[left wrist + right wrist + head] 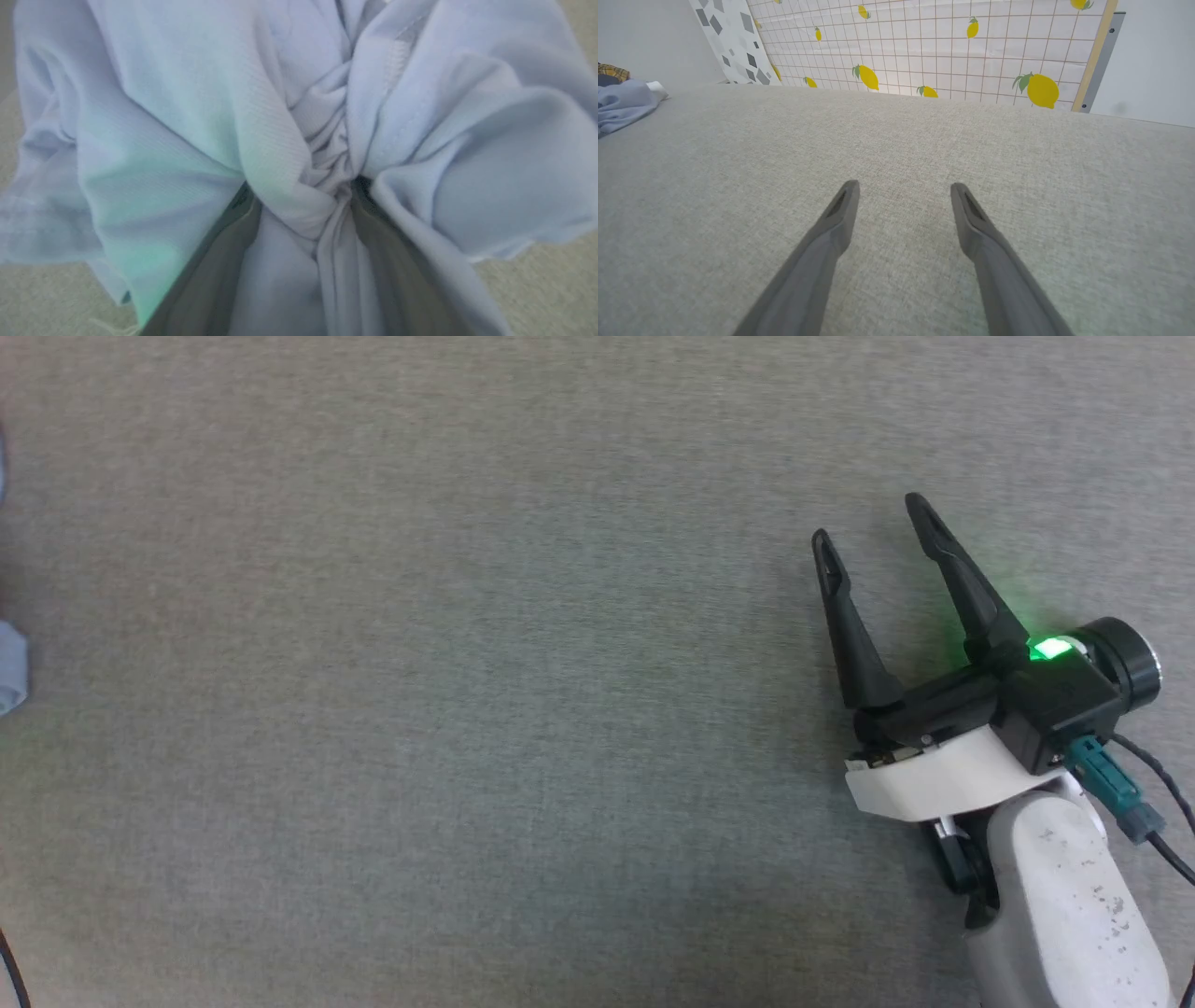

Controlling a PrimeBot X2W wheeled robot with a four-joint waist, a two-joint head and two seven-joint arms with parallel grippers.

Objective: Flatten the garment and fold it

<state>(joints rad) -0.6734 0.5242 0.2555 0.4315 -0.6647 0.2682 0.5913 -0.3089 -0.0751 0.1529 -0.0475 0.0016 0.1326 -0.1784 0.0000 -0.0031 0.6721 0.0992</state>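
Observation:
The garment (177,140), a light blue knit shirt, lies crumpled in heavy folds right in front of my left gripper (301,186). The two dark fingers (219,261) stand wide apart, pushed into the cloth, and a bunch of fabric fills the gap between them. Their tips are buried in the folds. From the right wrist the garment (621,105) lies far off at the left on the grey surface. A sliver of the garment (11,665) shows at the head view's left edge. My right gripper (870,523) hovers open over bare cloth-covered table, fingers (840,210) holding nothing.
The grey woven table surface (467,709) stretches wide between the right gripper and the garment. A lemon-patterned grid board (948,42) stands behind the table's far edge. A plaid cloth (612,71) lies behind the garment.

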